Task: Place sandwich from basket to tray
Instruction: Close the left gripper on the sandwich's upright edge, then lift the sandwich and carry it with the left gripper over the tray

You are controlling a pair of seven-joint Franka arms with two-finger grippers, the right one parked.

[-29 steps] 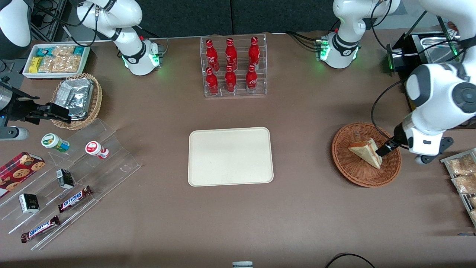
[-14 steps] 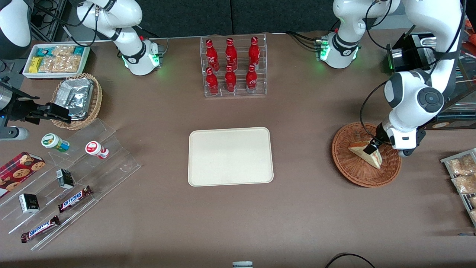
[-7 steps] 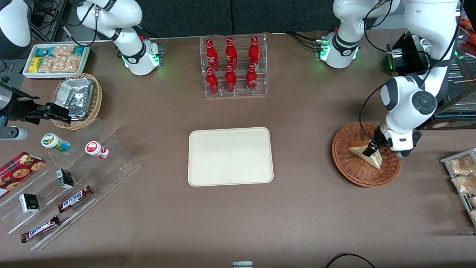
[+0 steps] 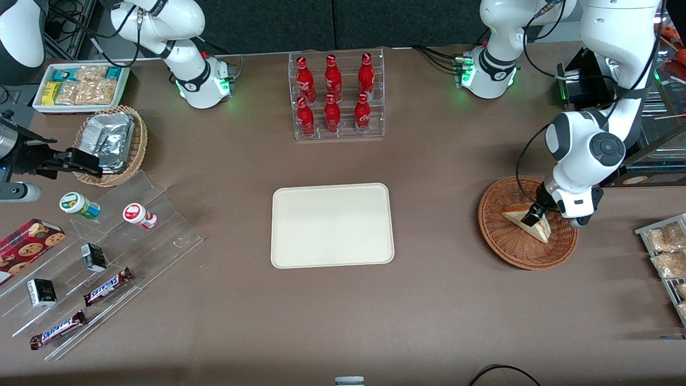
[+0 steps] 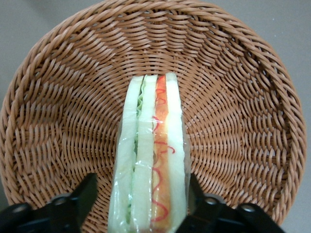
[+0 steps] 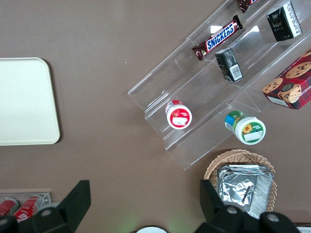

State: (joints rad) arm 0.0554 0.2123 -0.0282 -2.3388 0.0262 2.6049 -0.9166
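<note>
The cream tray (image 4: 332,225) lies flat on the brown table (image 4: 439,300), well apart from the gripper (image 4: 532,217) and toward the parked arm's end from it; nothing rests on the tray. The reddish-brown wicker basket (image 4: 509,252) sits under the gripper, at the working arm's end of the table. In it the sandwich (image 4: 522,221) stands on edge, a pale triangular wedge whose filling side faces up at the wrist camera.

The gripper is lowered into the basket, straddling the sandwich. In the wrist view one black finger (image 5: 82,196) shows on either side of the wedge, each just beside its clear wrapping, with the jaws spread about as wide as the sandwich (image 5: 150,165). Whether the pads already press on it cannot be told. The layers read as white bread, green lettuce and a red-orange strip between the slices, and the basket (image 5: 233,97) weave fills the space around them.
</note>
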